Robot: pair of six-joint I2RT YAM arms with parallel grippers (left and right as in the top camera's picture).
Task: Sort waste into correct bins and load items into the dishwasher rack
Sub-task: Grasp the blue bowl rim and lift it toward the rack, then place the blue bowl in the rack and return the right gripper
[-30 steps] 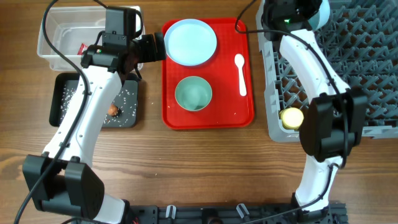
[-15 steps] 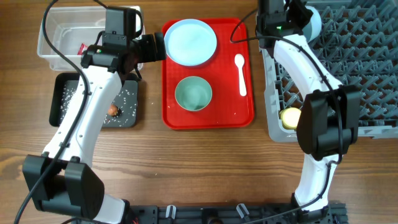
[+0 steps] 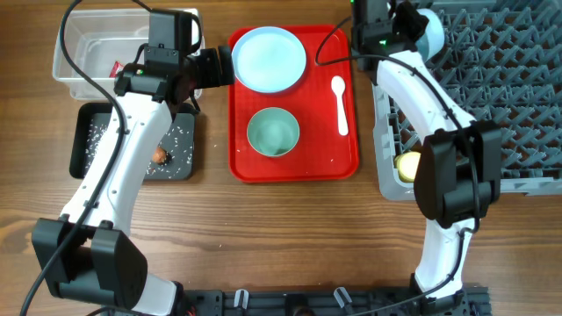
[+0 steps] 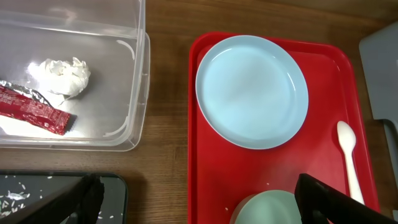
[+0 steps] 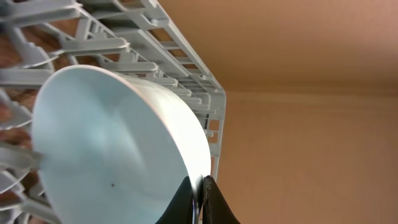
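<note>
Right pincer: I see the right gripper clamped on the pale blue bowl, at its rim.
Bowl: on edge, at the dishwasher rack, far-left corner.
Bearing: rack interior at three o'clock from the pincer.
Left gripper: wide apart, empty.

No legible txt, labels or nos. anywhere, incl. red wrapper.
</note>
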